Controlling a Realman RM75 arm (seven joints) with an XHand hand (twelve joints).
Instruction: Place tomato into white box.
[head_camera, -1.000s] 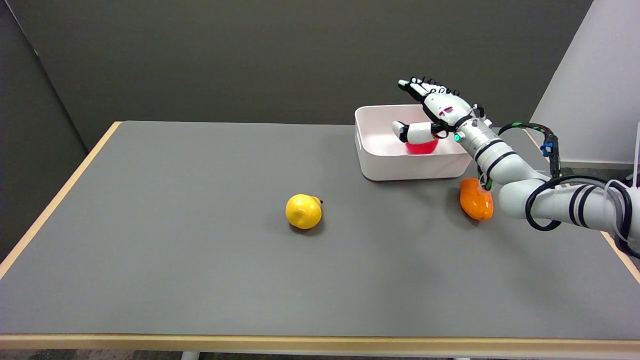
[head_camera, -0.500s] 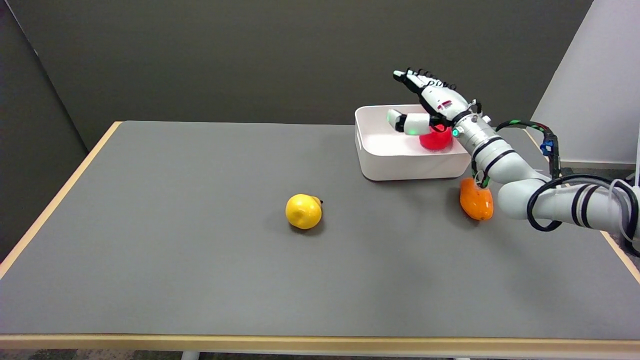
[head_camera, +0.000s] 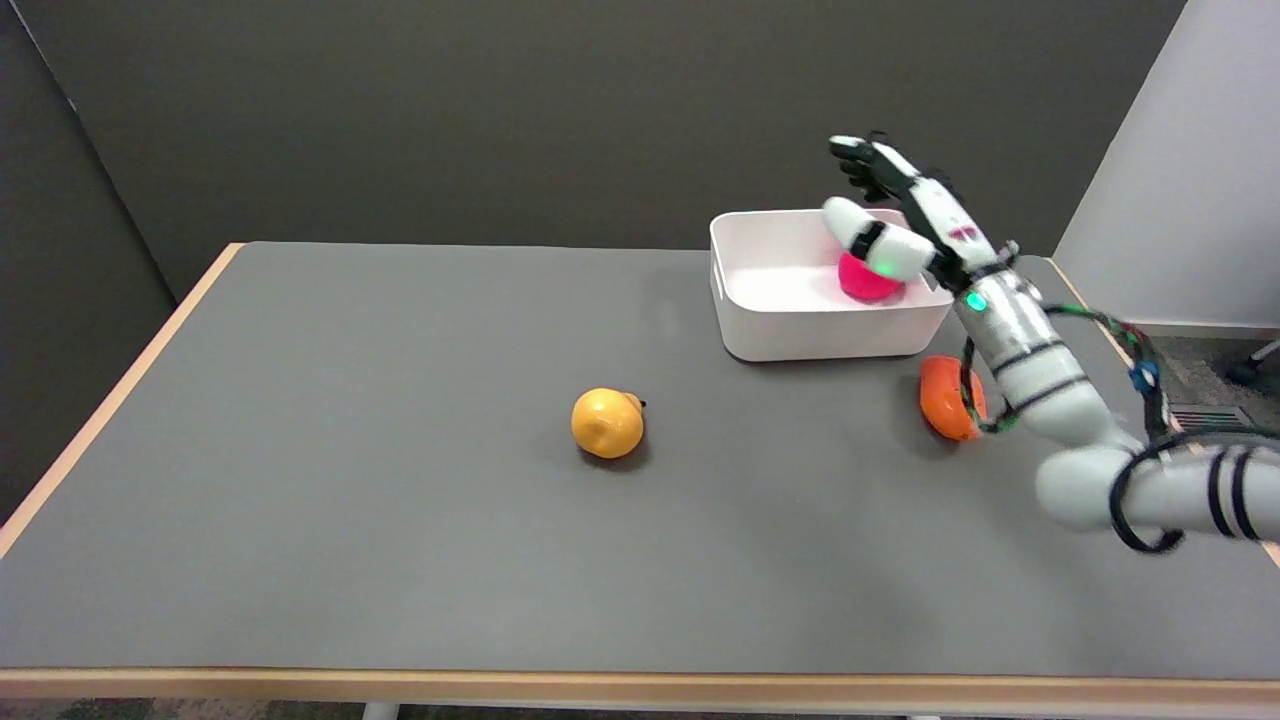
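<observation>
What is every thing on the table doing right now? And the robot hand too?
tomato: lying inside the white box, at its right end, not held.
white box: upright on the table, open on top, holding the tomato.
right hand: raised above the box, fingers apart, holding nothing.
yellow fruit: resting on the table, alone near the middle.
orange thing: resting on the table in front of the box, partly behind the arm.

1 tomato (head_camera: 866, 280), 1 white box (head_camera: 800, 320), 1 yellow fruit (head_camera: 607, 423), 1 orange veg (head_camera: 944, 398), maybe pepper

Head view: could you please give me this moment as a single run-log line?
tomato: in white box | right hand: above box, fingers spread, holding nothing | table: yellow fruit, orange object | task: looks done
</observation>
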